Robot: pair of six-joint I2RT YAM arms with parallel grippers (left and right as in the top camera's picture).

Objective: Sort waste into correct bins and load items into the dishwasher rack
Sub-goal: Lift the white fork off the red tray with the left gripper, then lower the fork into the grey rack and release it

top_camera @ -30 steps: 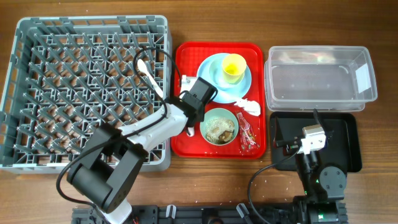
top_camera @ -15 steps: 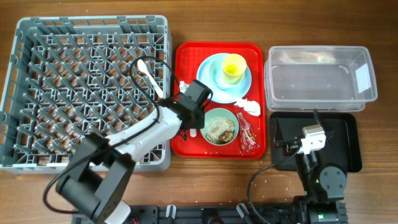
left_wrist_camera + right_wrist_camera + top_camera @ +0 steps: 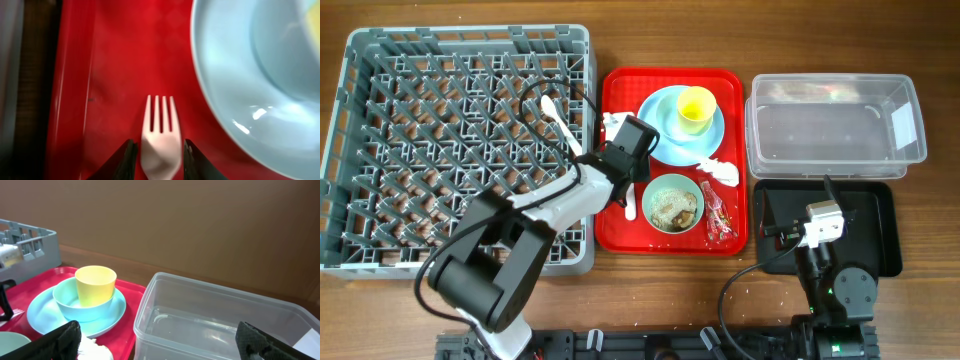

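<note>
Overhead, the left gripper (image 3: 628, 158) has crept up the left side of the red tray (image 3: 670, 72) to sit over the fork (image 3: 630, 205) lying there, while the right gripper (image 3: 817, 225) stays parked right of the tray. Left wrist: the jaws have reopened and are narrowing on the fork's head, pinched or not I cannot tell, so a lift toward the dishwasher rack (image 3: 345, 150) looks close. Right wrist: fingers spread wide, empty.
</note>
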